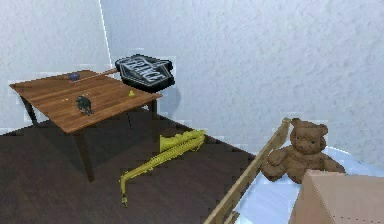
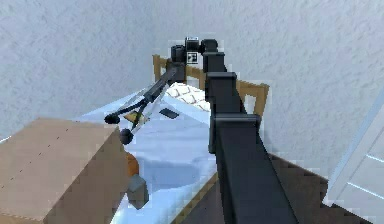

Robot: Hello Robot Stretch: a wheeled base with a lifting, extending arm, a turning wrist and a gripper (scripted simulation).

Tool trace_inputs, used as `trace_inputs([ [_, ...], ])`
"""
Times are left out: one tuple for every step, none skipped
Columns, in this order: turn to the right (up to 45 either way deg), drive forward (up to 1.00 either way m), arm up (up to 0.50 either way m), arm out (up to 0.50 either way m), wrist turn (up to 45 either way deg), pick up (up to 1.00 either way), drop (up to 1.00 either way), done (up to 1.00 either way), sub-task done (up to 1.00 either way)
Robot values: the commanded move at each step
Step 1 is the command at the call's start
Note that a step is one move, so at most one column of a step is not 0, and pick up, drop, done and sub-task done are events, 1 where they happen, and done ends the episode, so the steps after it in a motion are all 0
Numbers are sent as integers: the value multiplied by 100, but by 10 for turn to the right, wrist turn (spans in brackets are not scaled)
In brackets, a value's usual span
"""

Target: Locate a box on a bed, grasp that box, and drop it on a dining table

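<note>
Box (image 1: 345,198) on bed (image 2: 190,150), teddy bear (image 1: 303,150) just beside

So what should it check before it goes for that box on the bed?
1. The box lies on the bed: ok.
2. The arm reaches out above the bed: ok.
3. The gripper is lined up with the box: cannot tell.
4. The gripper holds nothing: cannot tell; small things lie on the sheet behind it.
5. The table has bare wood for the drop: ok.
6. The floor between bed and table is free: not ok; a yellow saxophone lies there.
</note>
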Motion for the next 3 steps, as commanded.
trace_inputs([
  [0,0,0,-44,0,0,0,0,0],
  [-450,0,0,0,0,0,0,0,0],
  [0,100,0,0,0,0,0,0,0],
])
